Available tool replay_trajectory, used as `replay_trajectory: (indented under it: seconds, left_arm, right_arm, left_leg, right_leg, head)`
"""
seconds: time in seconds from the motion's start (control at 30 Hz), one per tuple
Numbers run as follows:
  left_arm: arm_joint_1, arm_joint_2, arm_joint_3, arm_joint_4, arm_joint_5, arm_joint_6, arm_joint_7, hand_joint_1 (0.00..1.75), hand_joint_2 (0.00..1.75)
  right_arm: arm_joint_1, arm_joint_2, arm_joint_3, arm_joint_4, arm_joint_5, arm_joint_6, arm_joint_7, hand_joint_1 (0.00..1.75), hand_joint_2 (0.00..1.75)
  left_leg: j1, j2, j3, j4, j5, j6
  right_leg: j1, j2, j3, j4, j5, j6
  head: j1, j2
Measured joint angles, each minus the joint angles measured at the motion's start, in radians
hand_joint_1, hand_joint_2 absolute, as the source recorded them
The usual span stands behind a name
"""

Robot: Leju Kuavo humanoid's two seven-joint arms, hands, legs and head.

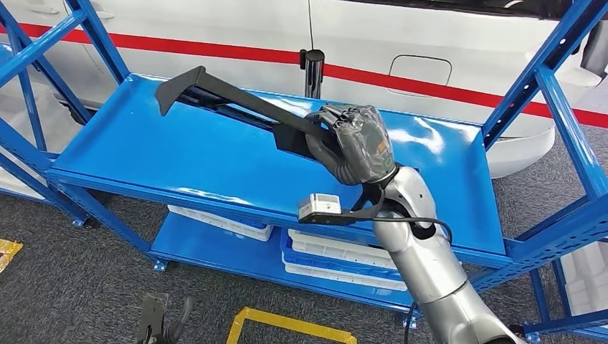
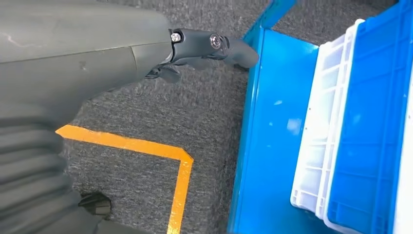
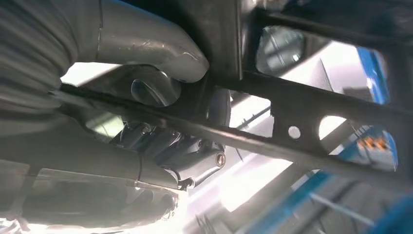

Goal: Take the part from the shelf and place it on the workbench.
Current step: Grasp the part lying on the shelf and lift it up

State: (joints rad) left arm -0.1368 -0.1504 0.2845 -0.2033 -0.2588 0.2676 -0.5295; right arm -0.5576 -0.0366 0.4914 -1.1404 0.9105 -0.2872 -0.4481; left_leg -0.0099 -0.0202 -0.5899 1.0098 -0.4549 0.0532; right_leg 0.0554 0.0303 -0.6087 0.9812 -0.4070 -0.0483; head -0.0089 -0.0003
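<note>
Down by my left side, my left hand (image 2: 195, 51) hangs over grey carpet (image 2: 146, 112) crossed by orange floor tape (image 2: 181, 165), fingers loosely apart, holding nothing. Just beyond, stacked white and blue plastic crates (image 1: 337, 254) sit on the lower shelf. Higher up, my right hand (image 1: 355, 143) grips the long black metal bracket part (image 1: 229, 97), tilted above the glossy blue steel shelf (image 1: 179, 158). Behind stands a white car beyond a red barrier belt. No writing is readable.
</note>
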Motion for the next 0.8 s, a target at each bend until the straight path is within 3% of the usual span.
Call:
replay_trajectory:
  seconds: [0.27,0.67,0.73,0.8]
  left_arm:
    - [0.001,0.001,0.005,0.000,-0.063,-0.033,0.205,0.00,1.75]
    - [-0.003,0.012,-0.012,-0.014,-0.109,-0.034,0.191,0.00,1.75]
    - [-0.004,0.012,-0.011,-0.016,-0.109,-0.038,0.190,0.00,1.75]
    - [-0.004,0.012,-0.011,-0.017,-0.110,-0.041,0.190,0.00,1.75]
  right_arm:
    - [0.026,-0.018,-0.014,-0.102,0.040,-0.012,0.033,1.66,1.75]
    - [0.107,-0.016,-0.013,-0.104,0.085,-0.037,0.043,1.66,1.75]
    - [0.109,-0.017,-0.014,-0.107,0.086,-0.037,0.043,1.66,1.75]
    - [0.111,-0.017,-0.015,-0.109,0.086,-0.038,0.043,1.66,1.75]
  left_leg:
    - [0.001,0.000,0.001,0.000,0.000,-0.001]
    - [0.001,0.001,0.003,-0.005,0.002,0.006]
    - [0.010,0.005,0.012,-0.019,0.009,0.008]
    - [0.016,0.009,0.018,-0.027,0.013,0.009]
  right_leg:
    - [0.001,0.000,0.000,0.001,0.000,0.000]
    - [0.000,0.001,0.000,-0.001,0.000,0.002]
    - [0.001,-0.001,-0.013,0.025,-0.016,0.007]
    - [-0.013,-0.006,-0.060,0.126,-0.063,0.015]
  head:
    - [0.000,0.000]
    - [0.000,0.000]
    - [0.002,0.000]
    - [0.009,0.000]
